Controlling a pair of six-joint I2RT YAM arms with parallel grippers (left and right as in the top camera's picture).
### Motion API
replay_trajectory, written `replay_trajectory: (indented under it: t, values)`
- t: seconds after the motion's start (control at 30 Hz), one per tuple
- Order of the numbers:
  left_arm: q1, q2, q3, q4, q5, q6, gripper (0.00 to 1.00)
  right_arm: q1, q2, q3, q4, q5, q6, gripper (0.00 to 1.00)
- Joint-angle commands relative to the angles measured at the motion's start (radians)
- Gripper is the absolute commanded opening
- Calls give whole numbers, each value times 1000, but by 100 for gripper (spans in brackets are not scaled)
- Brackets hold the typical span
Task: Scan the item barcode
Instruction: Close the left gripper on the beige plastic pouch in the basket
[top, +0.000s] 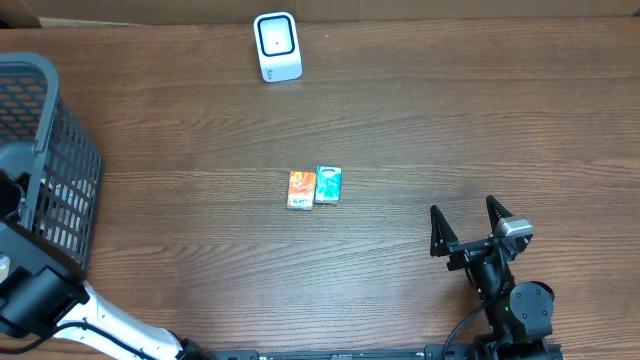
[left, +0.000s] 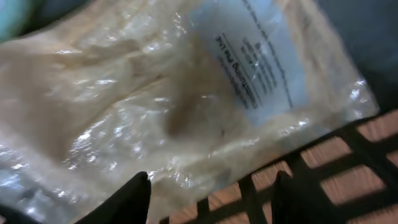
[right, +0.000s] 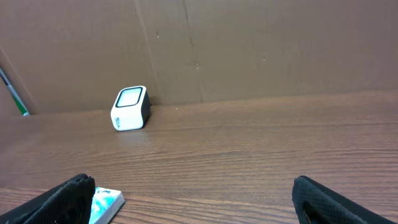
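A clear plastic bag (left: 155, 93) with a white printed label (left: 255, 62) fills the left wrist view. It lies on the black mesh floor of the basket (left: 348, 149). My left gripper (left: 211, 199) is open just above it. Its left finger (left: 127, 202) is against the bag's lower edge and its right finger (left: 305, 199) is over bare mesh. An orange box (top: 301, 189) and a teal box (top: 328, 185) lie side by side mid-table. The white scanner (top: 276, 46) stands at the back. My right gripper (top: 468, 228) is open and empty, right of the boxes.
The dark mesh basket (top: 45, 150) stands at the table's left edge, with my left arm (top: 40, 290) beside it. In the right wrist view the scanner (right: 130, 108) sits before a cardboard wall (right: 249, 43), and the teal box (right: 104, 204) lies by the left finger.
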Motion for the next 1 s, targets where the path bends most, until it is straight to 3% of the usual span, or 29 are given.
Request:
replay_trajectory:
  t: [0.0, 0.23, 0.3, 0.33, 0.37, 0.4, 0.5, 0.77, 0.97]
  values:
    - [-19, -26, -93, 54, -42, -28, 50, -5, -11, -11, 3, -5, 3, 100]
    - [-24, -26, -254, 187, -160, -97, 54, -5, -11, -11, 3, -5, 3, 100]
    - [-23, -26, -286, 225, -161, -97, 69, -5, -11, -11, 3, -5, 3, 100]
    - [-24, -26, -294, 233, -161, -97, 72, -5, -11, -11, 3, -5, 3, 100]
    - [-24, -26, -303, 243, -160, -97, 70, -5, -11, -11, 3, -5, 3, 100]
    - [-24, -26, -307, 250, -156, -97, 59, -5, -11, -11, 3, -5, 3, 100]
    - [-24, -26, -309, 257, -153, -97, 4, -5, -11, -11, 3, -5, 3, 100]
    - [-24, -29, -270, 217, -100, -97, 4, -5, -11, -11, 3, -5, 3, 100]
    - [-24, -54, -107, 86, -94, -97, 4, -5, -11, -11, 3, -5, 3, 100]
